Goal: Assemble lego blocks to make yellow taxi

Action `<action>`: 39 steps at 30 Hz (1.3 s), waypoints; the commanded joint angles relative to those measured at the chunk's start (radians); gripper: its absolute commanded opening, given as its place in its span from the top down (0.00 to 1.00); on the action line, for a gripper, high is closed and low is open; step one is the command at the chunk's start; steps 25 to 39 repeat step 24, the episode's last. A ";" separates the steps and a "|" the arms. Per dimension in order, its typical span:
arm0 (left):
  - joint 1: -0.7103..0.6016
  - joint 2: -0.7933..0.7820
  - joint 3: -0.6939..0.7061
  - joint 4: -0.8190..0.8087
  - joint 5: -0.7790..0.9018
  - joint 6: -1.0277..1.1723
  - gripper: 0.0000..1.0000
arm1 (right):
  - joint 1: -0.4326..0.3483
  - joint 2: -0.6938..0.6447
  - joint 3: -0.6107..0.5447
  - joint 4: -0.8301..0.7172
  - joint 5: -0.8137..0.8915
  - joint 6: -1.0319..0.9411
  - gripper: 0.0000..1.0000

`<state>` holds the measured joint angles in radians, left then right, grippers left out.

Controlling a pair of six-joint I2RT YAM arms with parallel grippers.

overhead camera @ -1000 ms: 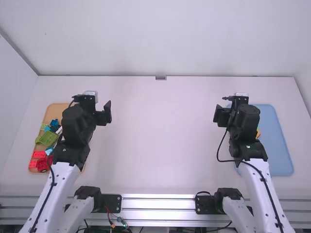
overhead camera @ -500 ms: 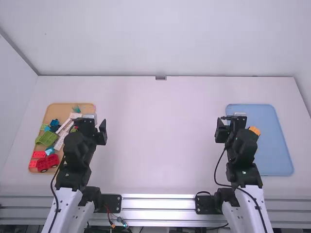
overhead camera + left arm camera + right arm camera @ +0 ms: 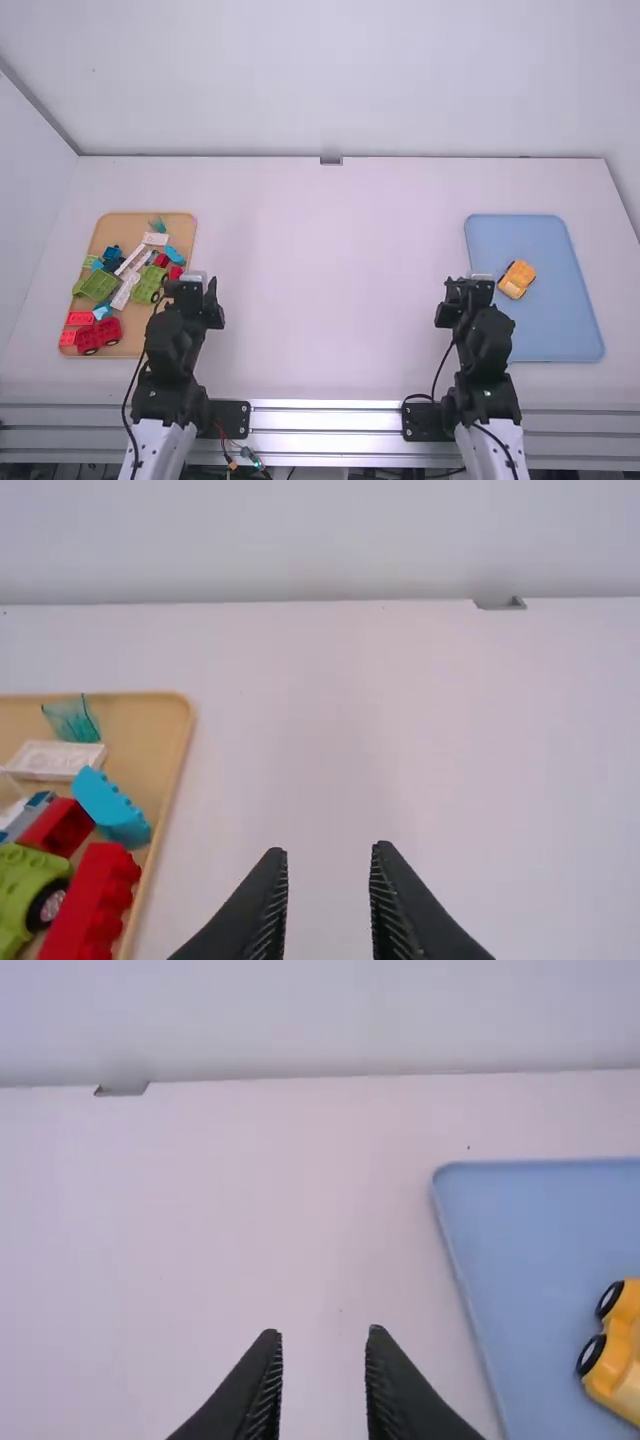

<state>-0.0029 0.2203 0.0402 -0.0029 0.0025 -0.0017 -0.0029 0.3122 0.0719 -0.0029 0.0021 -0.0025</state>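
1. R gripper (image 3: 467, 289): fingers apart, white table (image 3: 330, 300) seen btwn the tips. Hangs just off the 9 o'clock side of the blue tray (image 3: 560, 320). (12 o'clock = straight away from arm bases, high view.)
2. Yellow taxi (image 3: 516, 280): at approx. 3 o'clock from R gripper, near but not touching. Lies in blue tray, nr its 9 o'clock edge, length running approx. 1 to 7 o'clock. Dk wheels (image 3: 591, 1354) show in R wrist view.
3. L gripper (image 3: 197, 289): fingers apart too, w/ table btwn tips. It's at the 3 o'clock side of the tan tray (image 3: 120, 217), well apart from taxi, which is at 3 o'clock from it across table.
4. Tan tray, from L gripper outward: green wheeled block (image 3: 147, 285) approx. 9 o'clock; blue block (image 3: 174, 255) approx. 11; white block (image 3: 156, 239) & teal piece (image 3: 157, 225), also approx. 11.
5. Farther out in same tray: long white piece (image 3: 133, 262) approx. 10; green open-top piece (image 3: 97, 286) 9; red wheeled block (image 3: 97, 332) approx. 8, nr tray's 7 o'clock corner.
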 commanded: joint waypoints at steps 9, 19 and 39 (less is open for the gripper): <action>0.003 -0.153 -0.040 0.003 -0.002 0.002 0.93 | 0.003 -0.163 -0.072 0.003 -0.002 0.002 0.95; 0.003 -0.220 -0.040 0.003 -0.002 0.002 1.00 | 0.003 -0.277 -0.072 0.003 -0.002 0.002 1.00; 0.003 -0.220 -0.040 0.003 -0.002 0.002 1.00 | 0.003 -0.312 -0.072 0.003 -0.002 0.002 1.00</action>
